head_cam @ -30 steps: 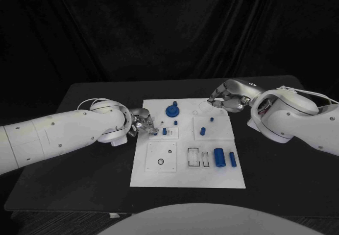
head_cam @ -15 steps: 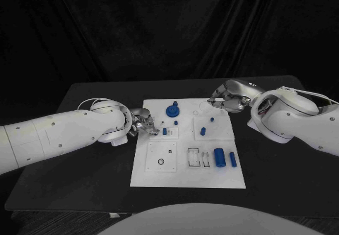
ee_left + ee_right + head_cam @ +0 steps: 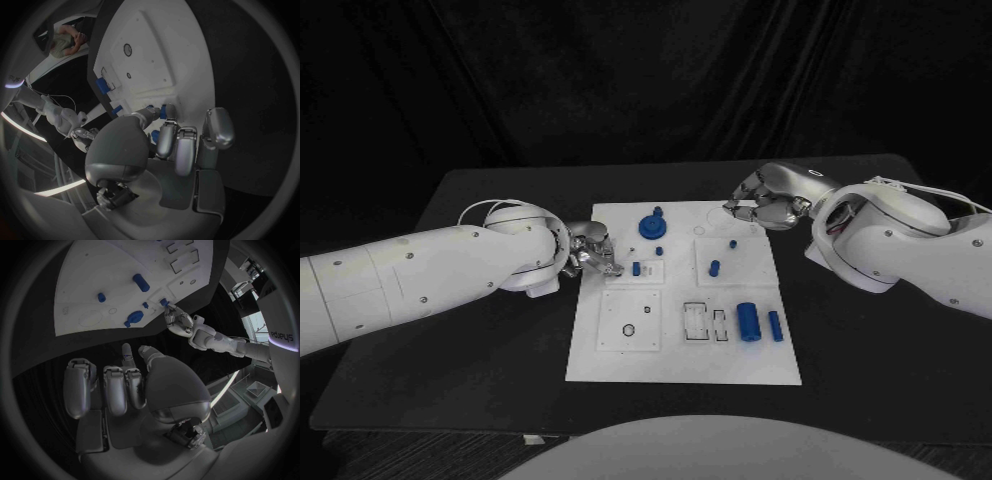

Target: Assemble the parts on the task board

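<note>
I worked in a robot lab or test studio: black curtains (image 3: 646, 80) hung behind my black table (image 3: 877, 330), which bore a white task board (image 3: 678, 365).

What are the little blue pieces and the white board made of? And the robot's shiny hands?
The blue pieces look like matte plastic: even colour, no glints. The task board looks like smooth white plastic or painted sheet, with a flat, dull surface; which one is hard to tell. The left hand and right hand look like brushed metal or metallic-coated plastic, silver with soft highlights.
</note>
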Robot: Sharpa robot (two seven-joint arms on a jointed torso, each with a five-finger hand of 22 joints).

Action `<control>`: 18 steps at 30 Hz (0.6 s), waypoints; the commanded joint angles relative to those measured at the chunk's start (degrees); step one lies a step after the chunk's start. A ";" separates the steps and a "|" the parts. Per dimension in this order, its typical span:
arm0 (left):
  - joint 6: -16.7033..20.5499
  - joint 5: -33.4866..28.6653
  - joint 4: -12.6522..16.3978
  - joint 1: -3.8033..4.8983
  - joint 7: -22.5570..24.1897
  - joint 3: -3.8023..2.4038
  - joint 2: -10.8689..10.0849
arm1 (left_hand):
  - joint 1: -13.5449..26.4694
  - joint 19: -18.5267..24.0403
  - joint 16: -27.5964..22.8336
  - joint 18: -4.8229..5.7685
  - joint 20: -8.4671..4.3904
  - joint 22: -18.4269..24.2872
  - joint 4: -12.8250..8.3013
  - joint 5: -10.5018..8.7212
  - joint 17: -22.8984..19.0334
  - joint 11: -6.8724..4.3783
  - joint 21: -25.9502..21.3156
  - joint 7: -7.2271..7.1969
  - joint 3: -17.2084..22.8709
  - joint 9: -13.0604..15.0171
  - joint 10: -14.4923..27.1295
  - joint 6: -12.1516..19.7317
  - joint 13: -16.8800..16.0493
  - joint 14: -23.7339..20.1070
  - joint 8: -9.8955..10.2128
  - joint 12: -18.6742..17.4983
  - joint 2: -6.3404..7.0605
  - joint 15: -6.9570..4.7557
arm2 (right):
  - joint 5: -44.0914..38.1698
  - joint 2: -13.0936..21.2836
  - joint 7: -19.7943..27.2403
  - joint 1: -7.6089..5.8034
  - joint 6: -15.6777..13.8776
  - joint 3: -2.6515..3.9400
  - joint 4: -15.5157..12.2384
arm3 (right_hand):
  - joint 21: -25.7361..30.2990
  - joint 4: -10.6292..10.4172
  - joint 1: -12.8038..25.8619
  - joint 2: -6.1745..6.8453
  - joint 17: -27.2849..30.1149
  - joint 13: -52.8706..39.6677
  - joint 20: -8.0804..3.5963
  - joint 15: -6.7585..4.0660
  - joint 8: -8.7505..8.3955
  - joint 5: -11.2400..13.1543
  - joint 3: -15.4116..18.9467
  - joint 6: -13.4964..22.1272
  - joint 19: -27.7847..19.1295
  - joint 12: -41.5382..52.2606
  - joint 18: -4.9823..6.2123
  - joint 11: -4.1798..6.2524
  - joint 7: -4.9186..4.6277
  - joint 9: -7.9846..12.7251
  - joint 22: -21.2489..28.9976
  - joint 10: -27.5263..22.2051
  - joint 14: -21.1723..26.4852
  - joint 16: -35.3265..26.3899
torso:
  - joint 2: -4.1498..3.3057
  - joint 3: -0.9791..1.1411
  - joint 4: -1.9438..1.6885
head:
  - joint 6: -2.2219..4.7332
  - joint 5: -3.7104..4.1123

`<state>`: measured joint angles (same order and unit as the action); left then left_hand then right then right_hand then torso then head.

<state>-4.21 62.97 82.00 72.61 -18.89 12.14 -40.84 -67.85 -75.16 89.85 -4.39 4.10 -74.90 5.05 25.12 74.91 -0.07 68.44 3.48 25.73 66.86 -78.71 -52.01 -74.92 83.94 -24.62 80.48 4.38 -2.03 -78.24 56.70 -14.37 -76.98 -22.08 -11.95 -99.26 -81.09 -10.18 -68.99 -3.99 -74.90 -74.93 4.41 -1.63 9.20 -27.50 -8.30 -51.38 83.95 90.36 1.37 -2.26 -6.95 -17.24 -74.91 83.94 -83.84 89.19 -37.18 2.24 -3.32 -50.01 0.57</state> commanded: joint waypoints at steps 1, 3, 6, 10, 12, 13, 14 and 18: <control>-1.70 1.08 -0.01 -0.16 1.01 0.06 0.03 | -0.39 0.10 0.15 -0.69 -0.05 -8.33 -2.64 -0.31 15.09 0.00 -0.05 -0.42 2.87 -0.07 0.23 0.23 -6.50 6.06 0.38 -0.38 0.24 -0.30 | -0.12 0.04 -0.41 0.14 0.12 0.05 -0.03 | 0.20 0.15 -0.47 0.29 -11.61 -15.07 0.20 0.05 -0.36 -0.33 -0.32 -0.44 1.57 -0.36 0.92 -0.08 0.00 0.08 -12.03 6.06 -5.43 -0.24 | -0.02 0.01 0.00 | 0.01 0.02; -1.85 1.09 -0.02 -0.16 0.92 0.06 0.02 | -0.30 0.13 0.15 -0.69 -0.03 -8.32 -2.62 -0.77 15.09 0.03 -0.09 -0.39 2.93 -0.21 0.22 0.22 -6.49 6.06 0.50 -0.38 0.28 -0.29 | -0.12 0.07 -0.43 0.14 0.14 0.05 -0.04 | 0.20 0.15 -0.47 0.29 -11.61 -15.07 0.20 0.05 -0.36 -0.33 -0.32 -0.44 1.57 -0.36 0.92 -0.08 0.00 0.08 -12.03 6.06 -5.43 -0.24 | -0.03 0.01 0.01 | 0.01 -0.01; -2.06 1.10 -0.02 -0.16 0.74 0.06 0.01 | 0.83 0.14 0.15 -0.71 0.03 -8.32 -1.65 -7.57 15.09 0.04 -0.09 -0.50 2.04 -0.90 0.13 -0.53 -6.51 6.06 0.88 -0.28 0.02 -0.15 | -0.12 0.06 -0.45 0.15 0.22 0.05 -0.04 | 0.20 0.15 -0.47 0.29 -11.61 -15.07 0.20 0.05 -0.36 -0.33 -0.32 -0.44 1.57 -0.36 0.92 -0.08 0.00 0.08 -12.03 6.06 -5.43 -0.24 | 0.00 0.01 0.00 | 0.01 -0.04; -2.40 1.10 -0.03 -0.17 0.56 0.06 0.03 | 3.81 0.15 0.15 -0.71 0.15 -8.30 1.49 -14.85 15.09 0.27 -0.18 -0.12 -1.77 -2.27 0.16 -0.56 -6.58 6.06 2.07 -0.13 -0.24 0.04 | -0.12 0.01 -0.50 0.17 0.36 0.05 -0.02 | 0.21 0.18 -0.49 0.28 -11.62 -15.07 0.20 0.05 -0.37 -0.35 -0.38 -0.45 1.57 -0.36 0.92 -0.08 0.01 0.09 -12.03 6.06 -5.43 -0.23 | 0.00 0.00 -0.02 | 0.01 0.01; -2.55 1.10 -0.05 -0.17 0.48 0.06 0.06 | 5.18 0.16 0.15 -0.67 0.33 -8.29 3.06 -17.07 15.09 0.52 -0.24 0.22 -3.68 -3.33 0.18 -0.26 -6.61 6.06 3.04 -0.06 -0.41 0.19 | -0.12 0.00 -0.54 0.19 0.44 0.05 -0.02 | 0.23 0.25 -0.57 0.27 -11.61 -15.07 0.20 0.04 -0.38 -0.42 -0.46 -0.46 1.57 -0.36 0.92 -0.06 0.03 0.09 -12.02 6.06 -5.42 -0.24 | -0.03 -0.01 -0.01 | 0.01 -0.02; -2.59 1.10 -0.06 -0.17 0.46 0.07 0.07 | 6.18 0.15 0.15 -0.66 0.46 -8.29 4.22 -18.50 15.09 0.69 -0.27 0.45 -5.20 -4.02 0.22 -0.47 -6.63 6.06 3.47 -0.02 -0.60 0.30 | -0.12 -0.01 -0.56 0.19 0.48 0.05 -0.02 | 0.20 0.32 -0.64 0.28 -11.61 -15.07 0.20 0.04 -0.38 -0.49 -0.52 -0.46 1.58 -0.36 0.92 -0.06 0.04 0.10 -12.03 6.06 -5.42 -0.24 | -0.04 -0.01 -0.01 | 0.01 -0.03; -2.64 1.10 -0.07 -0.17 0.42 0.07 0.08 | 6.54 0.16 0.15 -0.67 0.56 -8.29 4.83 -19.33 15.09 0.79 -0.32 0.55 -6.16 -4.46 0.24 -0.52 -6.65 6.06 3.75 0.00 -0.77 0.36 | -0.12 -0.01 -0.58 0.21 0.51 0.05 -0.01 | 0.20 0.32 -0.64 0.28 -11.61 -15.07 0.20 0.04 -0.38 -0.49 -0.52 -0.46 1.58 -0.36 0.92 -0.06 0.04 0.10 -12.03 6.06 -5.42 -0.24 | -0.06 -0.01 -0.01 | 0.01 -0.06; -2.85 1.10 -0.12 -0.17 0.24 0.07 0.09 | 8.58 0.25 0.15 -0.68 0.96 -8.25 7.65 -22.05 15.09 1.34 -0.54 1.34 -10.28 -6.50 0.43 0.43 -6.61 6.06 5.42 0.01 -0.96 0.84 | -0.12 0.03 -0.63 0.26 0.61 0.05 -0.03 | 0.19 0.58 -0.85 0.34 -11.60 -15.07 0.18 0.02 -0.40 -0.77 -0.75 -0.50 1.59 -0.36 0.91 -0.03 0.06 0.12 -12.04 6.06 -5.42 -0.24 | -0.06 0.01 0.01 | 0.01 -0.09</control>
<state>-5.29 63.68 81.86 72.64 -18.87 12.05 -40.86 -59.62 -74.99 89.85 -4.39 4.71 -74.90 12.44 3.31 74.91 0.92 68.08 4.51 15.92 60.78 -78.24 -52.03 -74.92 83.98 -19.75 80.47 3.36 -1.44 -78.24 56.69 -14.38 -76.86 -21.75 -11.94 -99.26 -81.09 -9.71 -69.29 -3.70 -74.90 -74.93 4.41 -1.63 9.06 -28.14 -8.77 -51.38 83.95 90.36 1.37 -2.26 -6.95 -17.19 -74.91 83.94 -83.84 89.19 -37.21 2.24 -3.32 -50.01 0.49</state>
